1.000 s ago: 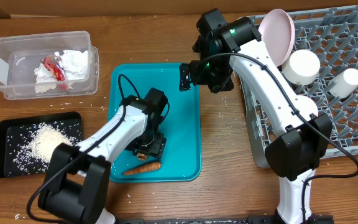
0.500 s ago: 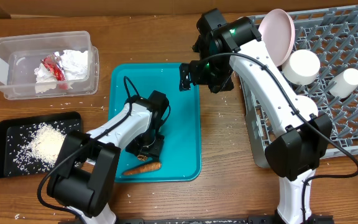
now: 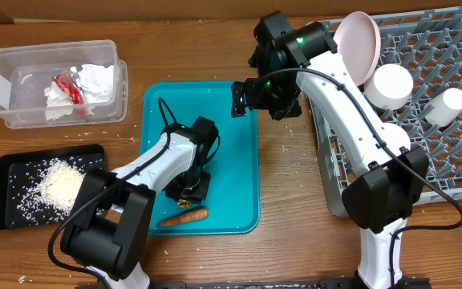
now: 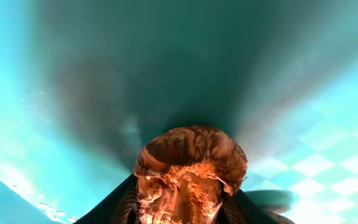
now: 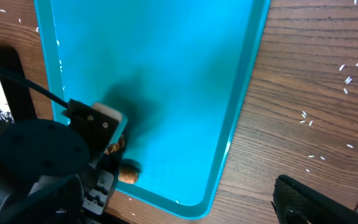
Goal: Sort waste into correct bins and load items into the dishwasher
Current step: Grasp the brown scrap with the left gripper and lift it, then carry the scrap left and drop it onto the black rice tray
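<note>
Already napkin [image 3: 95, 80], wrapper [image 3: 69, 87] and rice [image 3: 58, 185] are binned; carrot [image 3: 184, 216] and brown lump [image 4: 188, 174] are left. The left end effector [image 3: 189, 191] straddles the lump, grip unclear; the right end effector [image 3: 241, 98] stands apart.

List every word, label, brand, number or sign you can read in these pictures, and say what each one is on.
No text can be read in any view.
Red wrapper in the clear tub: any print is too small to read.
White patch on the tub's end wall: looks blank, too small to be sure.
Green light on the right arm: a lamp, not a sign.
</note>
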Available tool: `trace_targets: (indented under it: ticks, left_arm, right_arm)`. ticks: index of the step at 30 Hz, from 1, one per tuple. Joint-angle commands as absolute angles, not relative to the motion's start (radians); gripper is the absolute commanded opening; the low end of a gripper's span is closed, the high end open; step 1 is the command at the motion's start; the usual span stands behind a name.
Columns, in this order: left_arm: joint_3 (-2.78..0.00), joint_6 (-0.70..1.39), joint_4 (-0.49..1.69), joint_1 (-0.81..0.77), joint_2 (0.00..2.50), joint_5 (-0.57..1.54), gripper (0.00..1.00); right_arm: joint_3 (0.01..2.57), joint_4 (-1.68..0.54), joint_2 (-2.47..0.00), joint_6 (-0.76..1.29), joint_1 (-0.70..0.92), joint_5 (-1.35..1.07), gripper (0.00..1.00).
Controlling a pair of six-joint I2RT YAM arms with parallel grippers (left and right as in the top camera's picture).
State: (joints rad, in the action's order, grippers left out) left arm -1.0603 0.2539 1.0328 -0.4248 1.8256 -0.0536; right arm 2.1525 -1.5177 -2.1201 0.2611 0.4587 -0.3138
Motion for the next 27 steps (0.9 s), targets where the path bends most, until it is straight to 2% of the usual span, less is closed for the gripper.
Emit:
trace_targets:
  ticks: [1, 9, 16, 22, 27]
  left_arm:
    - [-1.105, 0.301, 1.044, -0.403, 1.838, -0.089, 0.36]
    - [-1.179, 0.323, 1.097, -0.308, 1.838, -0.089, 0.34]
    - [-1.352, 0.371, 1.229, -0.159, 1.837, -0.089, 0.35]
    - [-1.533, 0.422, 1.335, 0.039, 1.837, -0.088, 0.35]
    - [-1.579, 0.478, 1.338, 0.267, 1.837, -0.077, 0.38]
  right_arm:
    - [2.17, -1.517, -2.098, 0.26, 0.456, -0.314, 1.0]
    - [2.17, -1.523, -2.098, 0.26, 0.456, -0.314, 1.0]
    - [2.17, -1.523, -2.098, 0.26, 0.456, -0.314, 1.0]
    - [2.17, -1.53, -2.098, 0.26, 0.456, -0.314, 1.0]
    - [2.17, -1.532, -2.098, 0.259, 0.456, -0.314, 1.0]
